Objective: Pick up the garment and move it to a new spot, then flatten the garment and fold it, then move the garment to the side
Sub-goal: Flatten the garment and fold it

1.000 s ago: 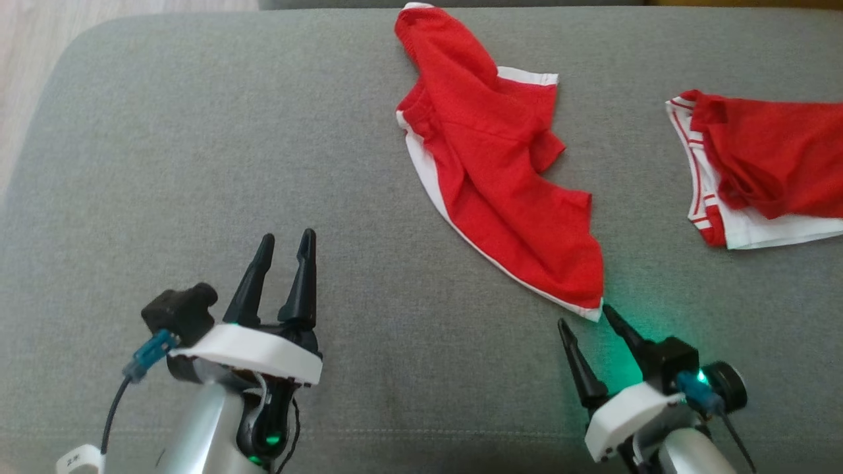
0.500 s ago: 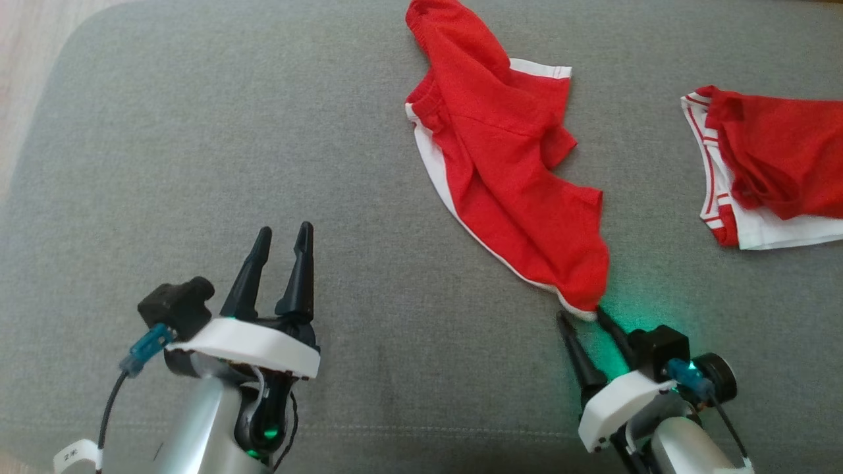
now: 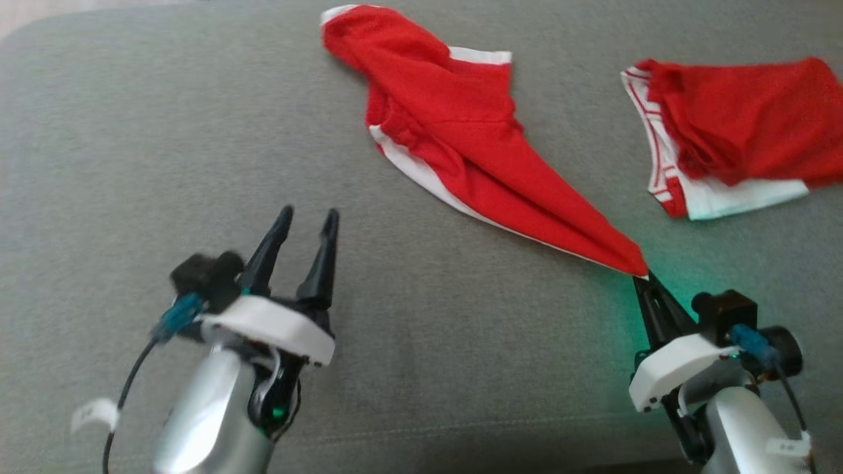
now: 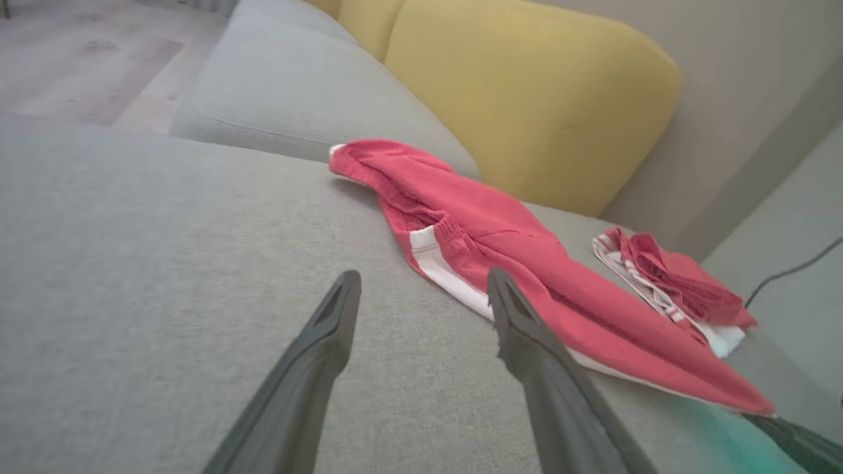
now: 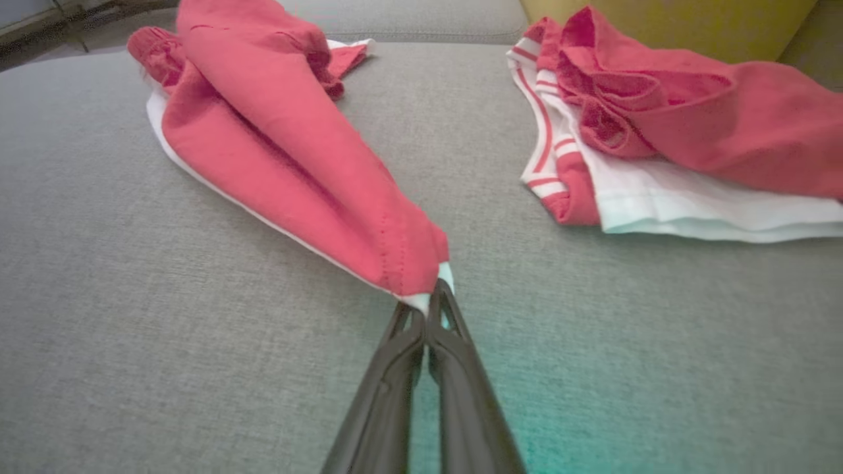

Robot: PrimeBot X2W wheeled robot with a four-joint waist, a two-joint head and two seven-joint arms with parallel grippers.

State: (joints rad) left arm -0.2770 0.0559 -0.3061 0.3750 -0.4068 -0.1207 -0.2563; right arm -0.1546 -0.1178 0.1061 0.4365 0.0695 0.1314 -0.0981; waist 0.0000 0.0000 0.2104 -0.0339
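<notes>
The garment (image 3: 461,138) is a red pair of shorts with white trim, lying stretched across the grey sofa seat (image 3: 132,131). Its near corner is drawn to a point at my right gripper (image 3: 642,280), which is shut on that white-edged corner. In the right wrist view the garment (image 5: 283,151) runs away from my right gripper (image 5: 431,296), its two fingers pressed together on the hem. My left gripper (image 3: 308,220) hovers open over bare seat, well left of the cloth. In the left wrist view the garment (image 4: 500,257) lies beyond my open left gripper (image 4: 421,283).
A second red and white garment (image 3: 724,141) lies crumpled at the right of the seat, also seen as a second garment (image 5: 658,125) in the right wrist view. A yellow back cushion (image 4: 527,85) rises behind. The floor (image 4: 79,59) lies past the seat's left end.
My right gripper has shut on the garment's near corner and pulled it taut into a point. The head camera has shifted, so the whole scene sits differently. My left gripper stays open.
</notes>
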